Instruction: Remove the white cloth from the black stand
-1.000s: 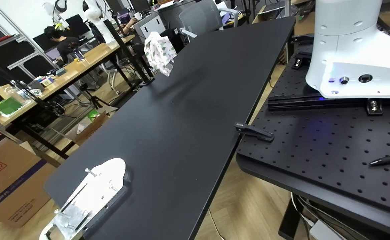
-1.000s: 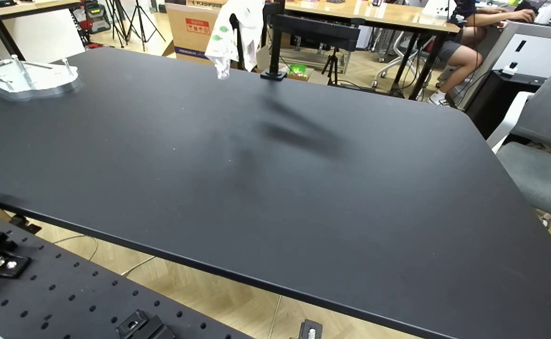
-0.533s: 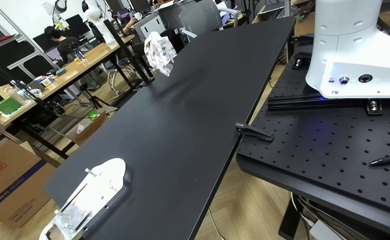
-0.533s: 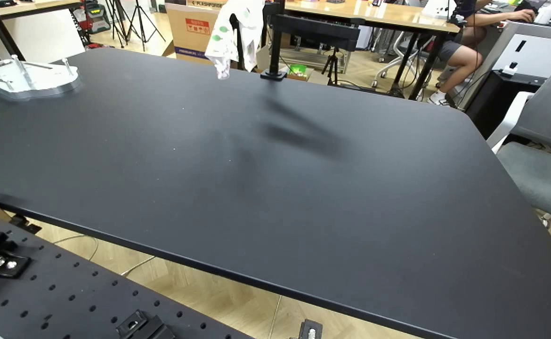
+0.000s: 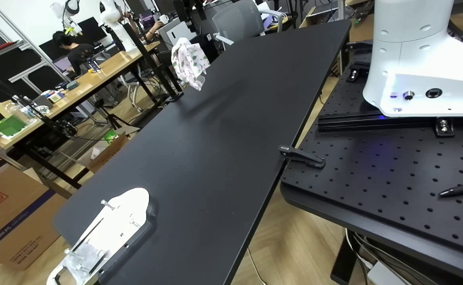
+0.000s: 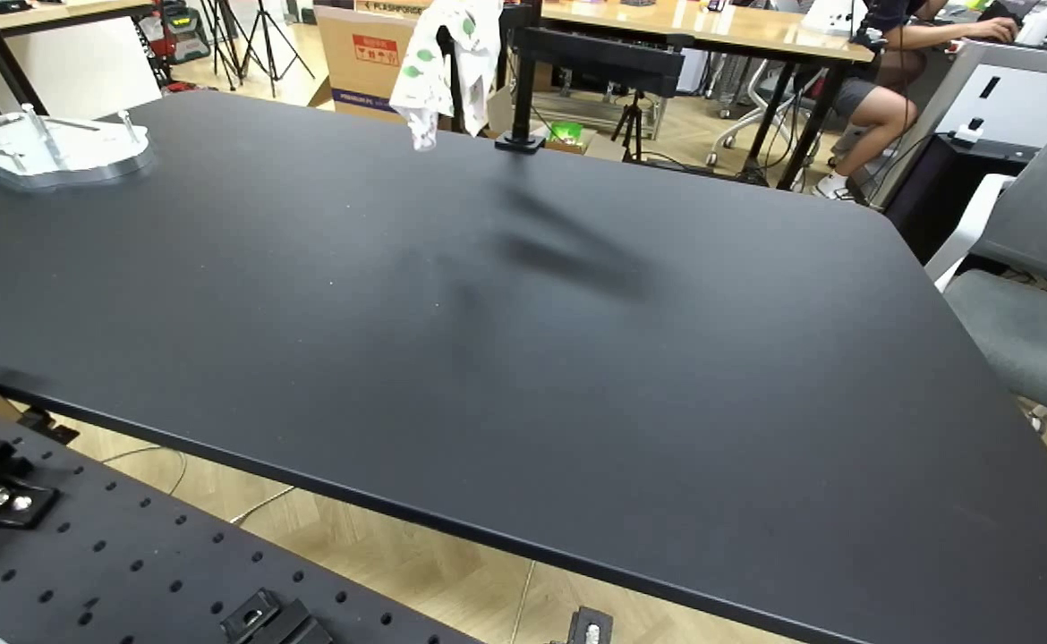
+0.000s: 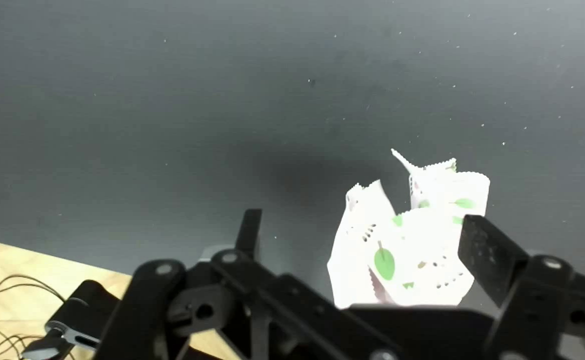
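The white cloth (image 5: 190,63) with green leaf prints hangs from the black stand (image 5: 152,59) at the table's far edge. The cloth (image 6: 479,49) and the stand's post and crossbar (image 6: 600,61) also show in an exterior view. My gripper (image 5: 194,16) shows at the top of an exterior view, above the cloth and apart from it. In the wrist view the gripper (image 7: 362,227) is open. The cloth (image 7: 427,245) shows between its fingers, nearer the right finger; whether it touches that finger I cannot tell. Where the cloth rests on the stand is hidden there.
A white board with upright pegs (image 5: 112,233) lies at one end of the black table (image 5: 231,130). A perforated black plate (image 5: 382,166) carries the robot base (image 5: 417,59). A black clip (image 5: 302,156) sits at the table edge. A grey chair (image 6: 1025,295) stands beside the table.
My gripper has come into view at the top of an exterior view, above the cloth. The cloth and the stand have not moved.
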Available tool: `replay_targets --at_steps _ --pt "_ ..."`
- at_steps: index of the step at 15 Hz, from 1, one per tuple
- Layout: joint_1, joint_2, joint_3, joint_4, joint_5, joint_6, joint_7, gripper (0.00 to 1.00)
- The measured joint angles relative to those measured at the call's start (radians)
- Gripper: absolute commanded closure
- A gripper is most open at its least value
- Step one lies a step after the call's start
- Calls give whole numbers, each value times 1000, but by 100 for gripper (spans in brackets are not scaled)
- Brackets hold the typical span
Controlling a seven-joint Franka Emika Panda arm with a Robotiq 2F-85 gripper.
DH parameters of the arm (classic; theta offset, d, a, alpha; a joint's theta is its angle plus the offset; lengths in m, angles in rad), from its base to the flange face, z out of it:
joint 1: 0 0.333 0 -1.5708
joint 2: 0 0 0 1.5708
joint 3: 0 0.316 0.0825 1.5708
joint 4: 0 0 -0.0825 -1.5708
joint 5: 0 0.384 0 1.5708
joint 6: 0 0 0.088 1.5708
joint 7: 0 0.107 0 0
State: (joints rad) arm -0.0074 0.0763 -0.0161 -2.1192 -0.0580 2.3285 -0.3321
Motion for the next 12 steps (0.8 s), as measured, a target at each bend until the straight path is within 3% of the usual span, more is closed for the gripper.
replay_targets --at_steps 6,7,9,12 --pt "1 149 42 156 2 -5 -71 0" --pt "1 166 52 179 2 -8 -79 25" --pt "2 195 69 216 6 -14 -93 31" --pt "1 226 80 254 18 -25 -116 54"
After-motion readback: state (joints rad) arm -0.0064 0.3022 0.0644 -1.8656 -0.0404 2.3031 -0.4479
